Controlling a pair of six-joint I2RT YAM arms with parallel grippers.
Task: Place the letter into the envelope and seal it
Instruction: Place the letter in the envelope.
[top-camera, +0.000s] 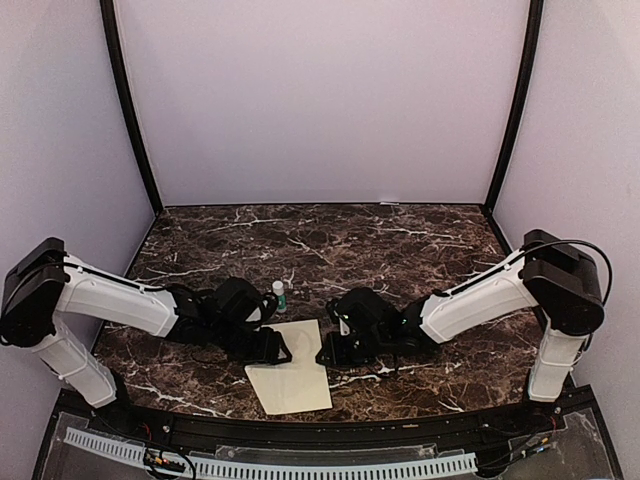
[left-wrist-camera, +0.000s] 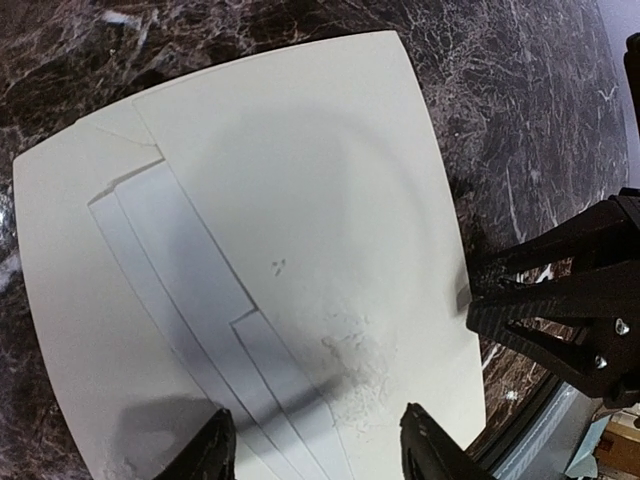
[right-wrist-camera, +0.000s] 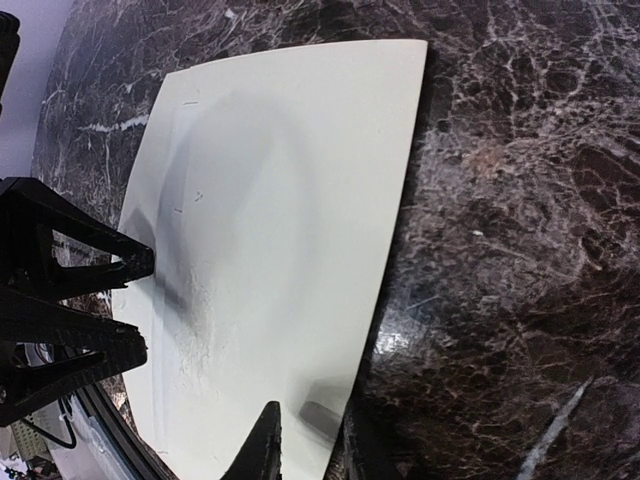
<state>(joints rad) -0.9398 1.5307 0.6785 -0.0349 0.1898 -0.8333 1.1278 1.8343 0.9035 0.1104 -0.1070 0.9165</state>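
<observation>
The cream envelope (top-camera: 295, 380) lies flat on the dark marble table, seam side up, with a wrinkled patch (left-wrist-camera: 375, 370) near its middle. My left gripper (left-wrist-camera: 320, 455) hovers open just over the envelope (left-wrist-camera: 300, 200), its fingertips astride the diagonal seams. My right gripper (right-wrist-camera: 310, 425) is at the right edge of the envelope (right-wrist-camera: 280, 200), jaws narrowed on that edge, one finger on top of the paper. In the top view the left gripper (top-camera: 270, 345) and the right gripper (top-camera: 330, 350) flank the envelope's far end. The letter is out of view.
A small white bottle with a green base (top-camera: 279, 295) stands just behind the two grippers. The marble table (top-camera: 400, 240) stretches back to pale walls. A ribbed strip (top-camera: 300, 465) runs along the near edge.
</observation>
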